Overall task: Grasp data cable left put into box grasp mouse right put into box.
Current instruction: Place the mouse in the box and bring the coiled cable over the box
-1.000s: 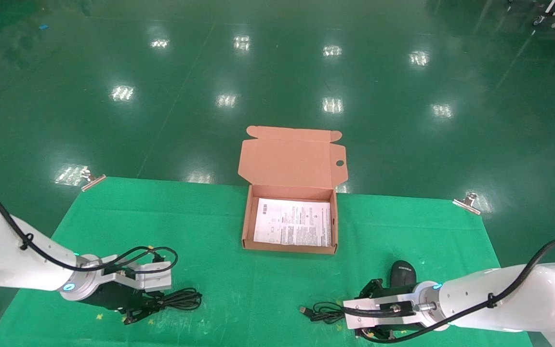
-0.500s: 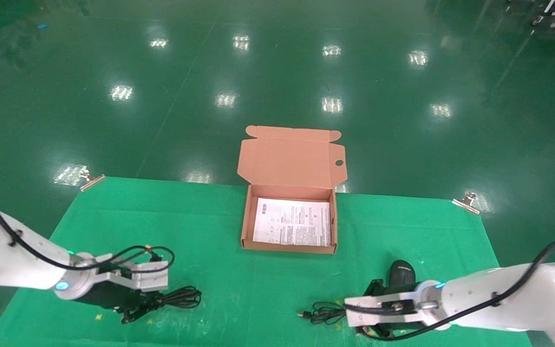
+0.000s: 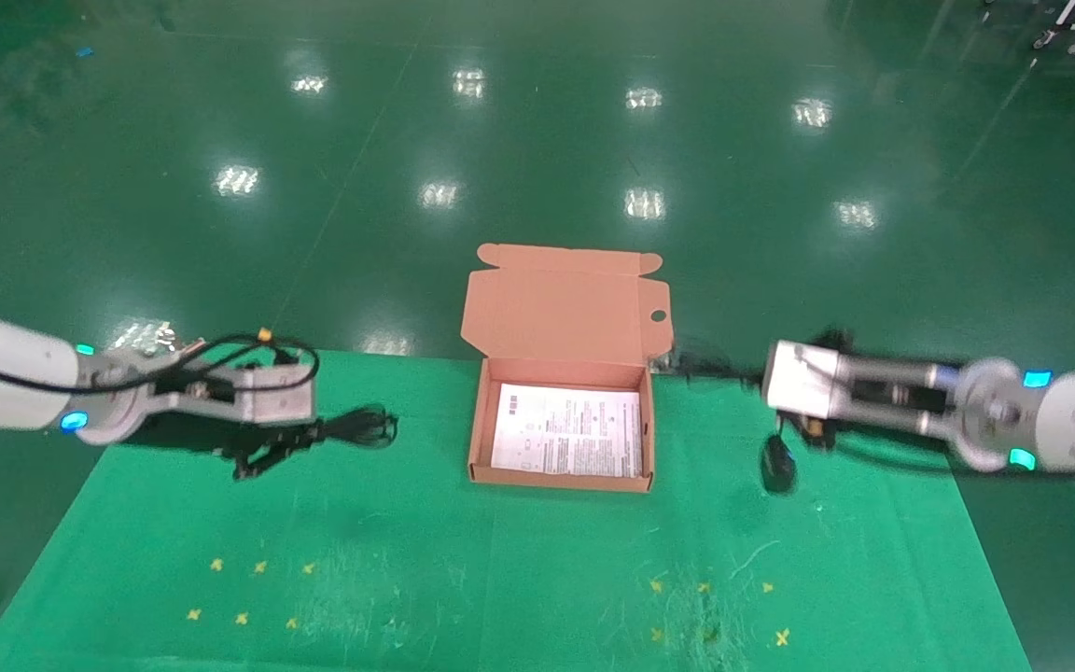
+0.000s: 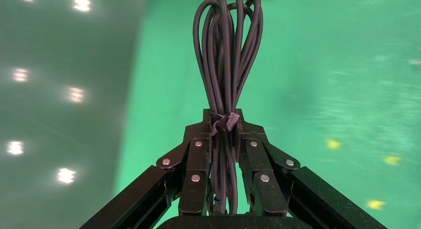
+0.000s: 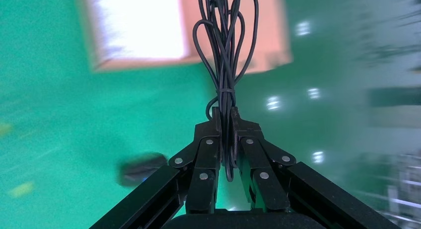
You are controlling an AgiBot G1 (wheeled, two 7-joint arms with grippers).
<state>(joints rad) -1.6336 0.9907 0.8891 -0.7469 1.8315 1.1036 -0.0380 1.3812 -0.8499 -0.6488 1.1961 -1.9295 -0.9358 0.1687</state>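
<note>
While both items are lifted, neither is in the box [image 3: 479,439] yet. The data cable [image 3: 351,427] hangs clamped in the left gripper [image 4: 224,127], left of the box. The right gripper [image 5: 224,120] pinches the cord [image 5: 224,45]; the head view and the right wrist view show the mouse [image 3: 777,464] dangling below.

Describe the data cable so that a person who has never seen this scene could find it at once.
Start from the orange box in the middle of the green table and look to the robot's left. There the left gripper holds the data cable above the cloth. It is a thick tied bundle, unlike the mouse's thin cord.
</note>
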